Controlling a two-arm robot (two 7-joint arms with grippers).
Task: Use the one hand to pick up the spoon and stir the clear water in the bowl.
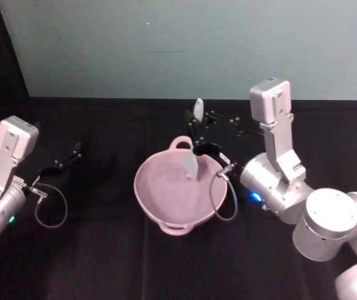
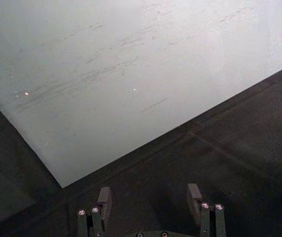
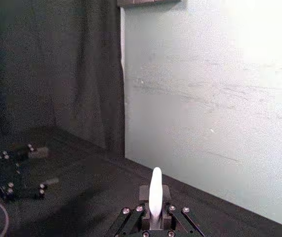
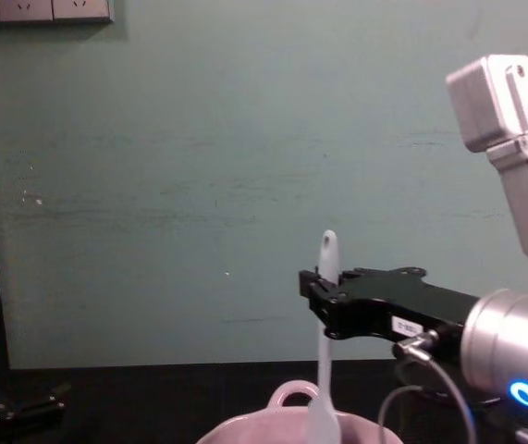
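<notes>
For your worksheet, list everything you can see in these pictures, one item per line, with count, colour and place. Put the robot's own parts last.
bowl: one, pale pink, middle of the table
spoon: one, white, upright, lower end down in the bowl
table: one, black cover, under everything
wall: one, pale green, behind the table
curtain: one, black, at the wall's left side
sockets: a row, white, high on the wall
left pincer: one, black, open, low over the table's left side
right pincer: one, black, shut on the spoon above the bowl's far edge
</notes>
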